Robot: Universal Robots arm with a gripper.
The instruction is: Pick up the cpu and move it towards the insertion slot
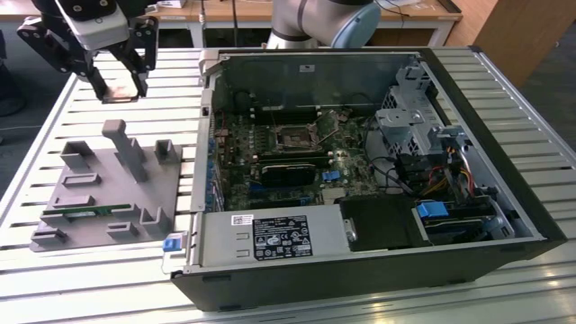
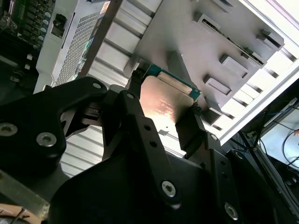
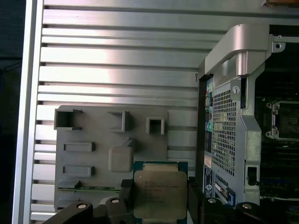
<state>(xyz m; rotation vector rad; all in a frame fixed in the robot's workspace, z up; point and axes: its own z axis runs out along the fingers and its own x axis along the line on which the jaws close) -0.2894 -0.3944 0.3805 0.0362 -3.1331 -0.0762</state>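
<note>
Cpu clamped in the end effector, metal top plain in both wrist views, insertion slot in the exterior view.

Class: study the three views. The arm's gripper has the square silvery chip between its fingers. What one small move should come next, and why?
Probably a sideways carry toward the exterior view's right. The black gripper holds the square silvery cpu above the slatted metal table, beyond the grey plastic fixture tray. The silver-framed insertion slot lies inside the open computer case, so the chip should likely stay raised to pass over the case wall.

The claw is black, screw-studded linkage under a white-grey wrist housing, left of a silver-and-blue arm joint.
</note>
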